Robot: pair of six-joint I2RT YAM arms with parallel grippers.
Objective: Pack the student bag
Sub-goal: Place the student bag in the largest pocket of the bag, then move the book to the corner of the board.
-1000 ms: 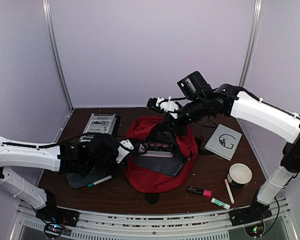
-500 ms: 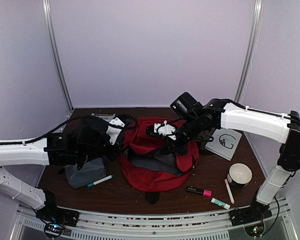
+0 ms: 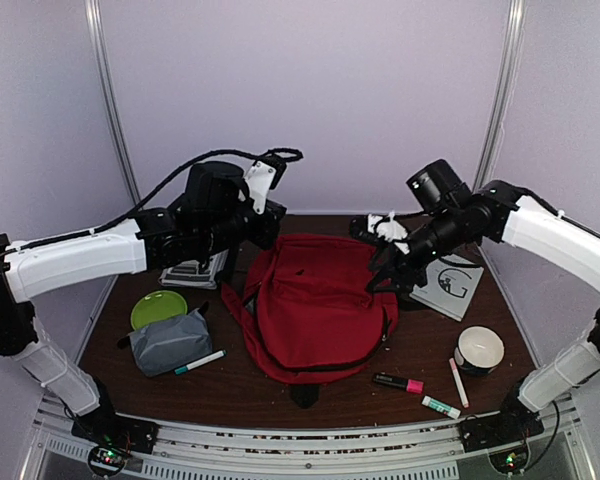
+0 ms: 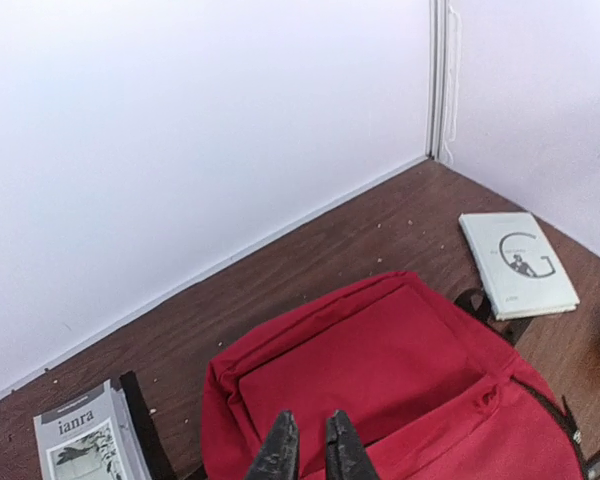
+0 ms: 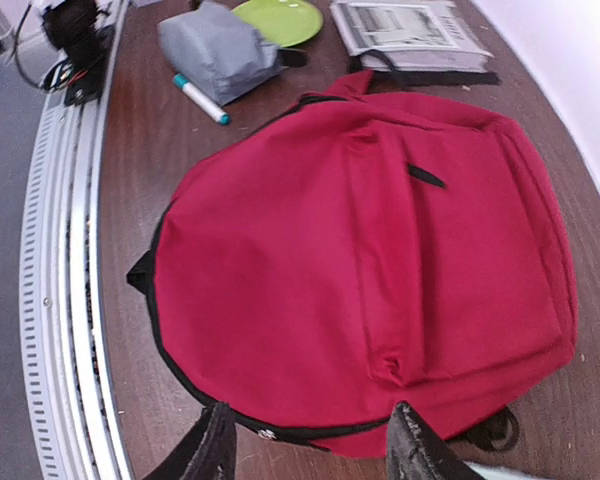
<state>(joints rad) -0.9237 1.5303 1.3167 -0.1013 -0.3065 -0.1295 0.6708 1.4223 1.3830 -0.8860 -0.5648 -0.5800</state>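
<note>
Colours as observed. The student bag is red fabric with black edging and a short black zip tab. The bench is dark brown wood grain. The pouch is plain grey; the plate beside it is lime green. One book has a white cover with a grey letter G. The booklet is grey and white with black lettering. The cup is dark outside and white inside. One marker is black with a pink band.
</note>
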